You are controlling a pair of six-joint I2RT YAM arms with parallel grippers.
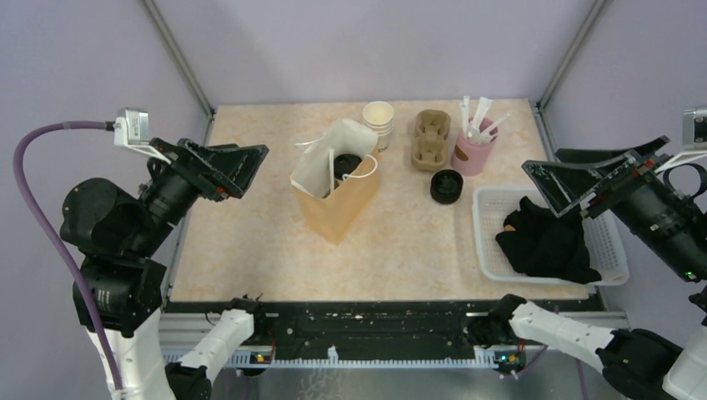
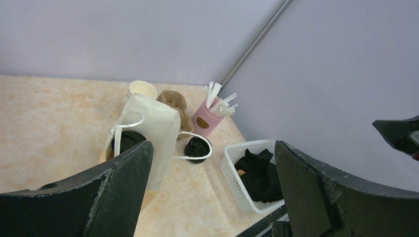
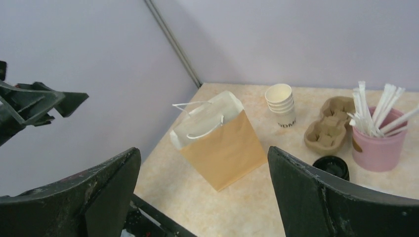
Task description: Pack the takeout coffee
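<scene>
The takeout coffee (image 1: 346,164) stands inside the open tan paper bag (image 1: 338,200) at mid-table; only its black lid shows past the white lining. The lid also shows in the left wrist view (image 2: 127,140), inside the bag (image 2: 155,126). In the right wrist view the bag (image 3: 225,145) hides the cup. My left gripper (image 1: 255,173) is open and empty, raised left of the bag, apart from it (image 2: 212,165). My right gripper (image 1: 544,179) is open and empty, raised over the right side of the table (image 3: 203,153).
Along the back stand a stack of lidless white cups (image 1: 378,118), a brown pulp cup carrier (image 1: 432,137) and a pink cup of straws (image 1: 473,150). A pile of black lids (image 1: 446,186) lies right of the bag. A white basket (image 1: 492,204) holds black cloth (image 1: 546,242).
</scene>
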